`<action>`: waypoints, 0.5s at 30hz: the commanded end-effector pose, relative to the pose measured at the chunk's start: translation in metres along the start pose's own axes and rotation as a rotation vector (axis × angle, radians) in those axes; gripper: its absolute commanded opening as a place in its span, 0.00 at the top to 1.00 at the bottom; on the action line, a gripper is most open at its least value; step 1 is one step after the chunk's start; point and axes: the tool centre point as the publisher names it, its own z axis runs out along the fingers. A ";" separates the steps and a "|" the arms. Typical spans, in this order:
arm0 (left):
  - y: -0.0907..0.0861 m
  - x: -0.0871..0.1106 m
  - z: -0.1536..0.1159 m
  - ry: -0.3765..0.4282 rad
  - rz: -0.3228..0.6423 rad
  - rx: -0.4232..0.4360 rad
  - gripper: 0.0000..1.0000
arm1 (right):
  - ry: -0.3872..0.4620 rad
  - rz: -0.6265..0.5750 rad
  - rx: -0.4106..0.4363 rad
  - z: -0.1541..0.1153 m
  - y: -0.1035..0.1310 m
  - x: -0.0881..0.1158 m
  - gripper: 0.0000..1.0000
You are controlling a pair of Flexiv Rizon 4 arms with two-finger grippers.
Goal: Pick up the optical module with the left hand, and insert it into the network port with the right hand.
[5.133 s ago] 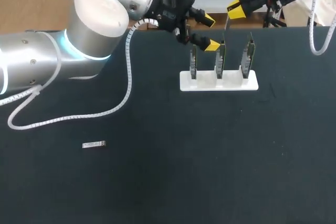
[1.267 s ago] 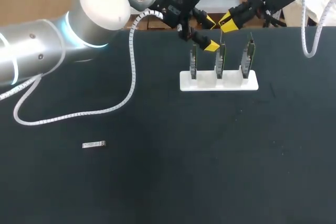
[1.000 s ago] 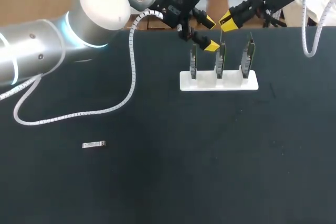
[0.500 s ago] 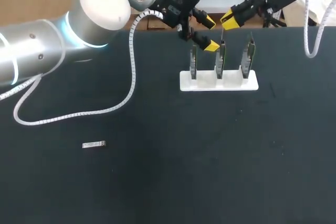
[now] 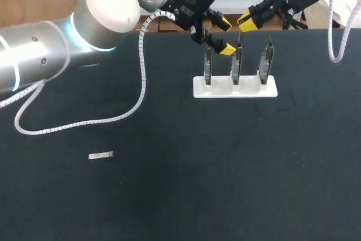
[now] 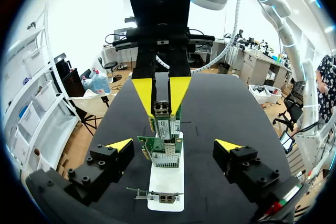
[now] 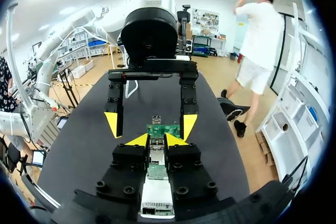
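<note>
The optical module (image 5: 101,155) lies on the tabletop (image 5: 180,196), well apart from both arms. Left gripper (image 5: 225,36) — fingers wide — hovers by the card stand (image 5: 248,90). The right gripper (image 7: 157,140) fingers, narrow, apparently pinch another module at the top of the middle card (image 5: 237,63). Any sideways retreat could topple the stand.

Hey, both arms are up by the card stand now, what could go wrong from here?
1. The left gripper, jaws open, and the right gripper sit close together over the middle card; they may collide.
2. The right jaws hold a silver module near that upright card's top; a skewed push might tilt it in the white stand.
3. Another module lies far off on the table, untouched.
</note>
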 end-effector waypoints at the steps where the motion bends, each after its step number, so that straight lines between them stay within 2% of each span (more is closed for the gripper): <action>1: 0.001 -0.001 0.000 0.004 -0.001 0.002 0.00 | 0.005 -0.002 0.007 0.002 0.003 -0.001 1.00; 15: 0.001 -0.001 0.000 0.004 -0.001 0.002 0.00 | 0.018 0.009 0.025 0.000 0.006 0.000 1.00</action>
